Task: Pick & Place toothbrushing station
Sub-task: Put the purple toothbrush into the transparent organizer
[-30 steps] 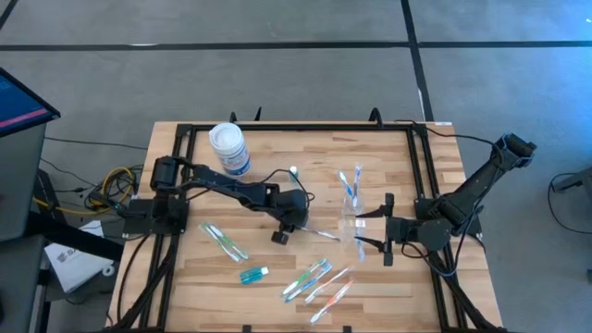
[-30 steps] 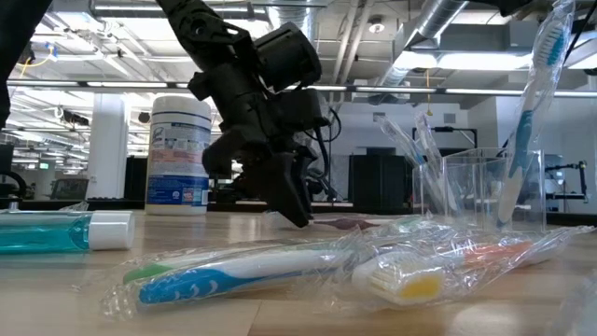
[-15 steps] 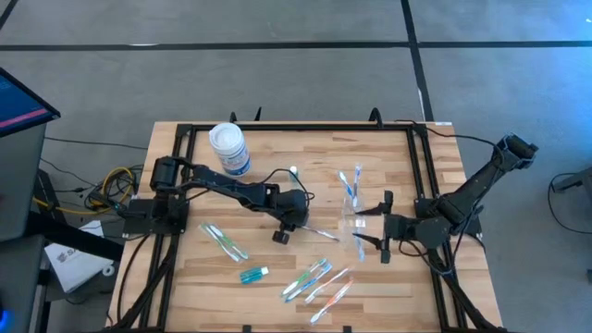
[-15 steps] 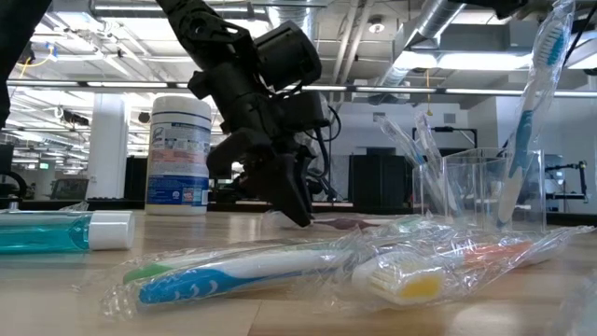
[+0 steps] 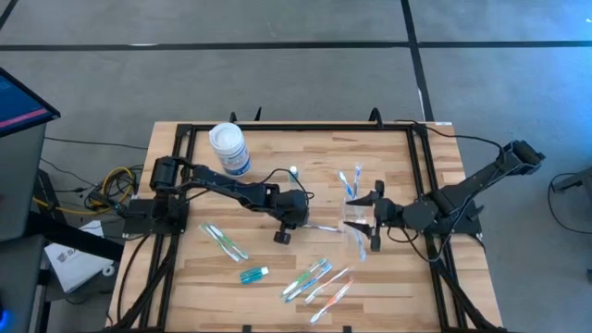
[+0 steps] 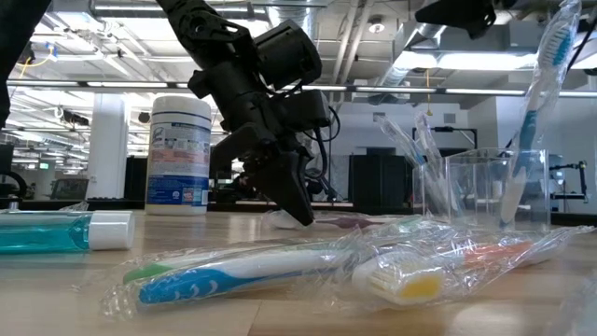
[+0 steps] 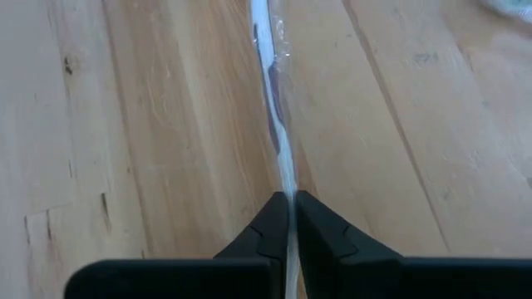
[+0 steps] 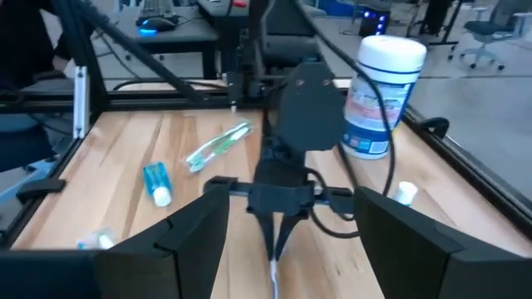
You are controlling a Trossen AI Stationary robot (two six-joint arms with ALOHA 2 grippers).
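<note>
Wooden tabletop, left gripper (image 5: pixel 298 222) pinched on a wrapped toothbrush (image 5: pixel 323 228) lying flat mid-table.
Its fingers (image 7: pixel 270 237) meet tight around the thin wrapper. The right gripper (image 5: pixel 370 218) hangs spread wide beside the clear cup (image 5: pixel 355 215) holding upright brushes. More wrapped toothbrushes (image 5: pixel 317 280) and a teal tube (image 5: pixel 253 274) lie near the front edge; a white canister (image 5: pixel 228 148) stands behind.

Grey floor (image 5: pixel 277 79) around the wooden table (image 5: pixel 268 166); exposed ceiling ducts (image 6: pixel 438 28) overhead.
</note>
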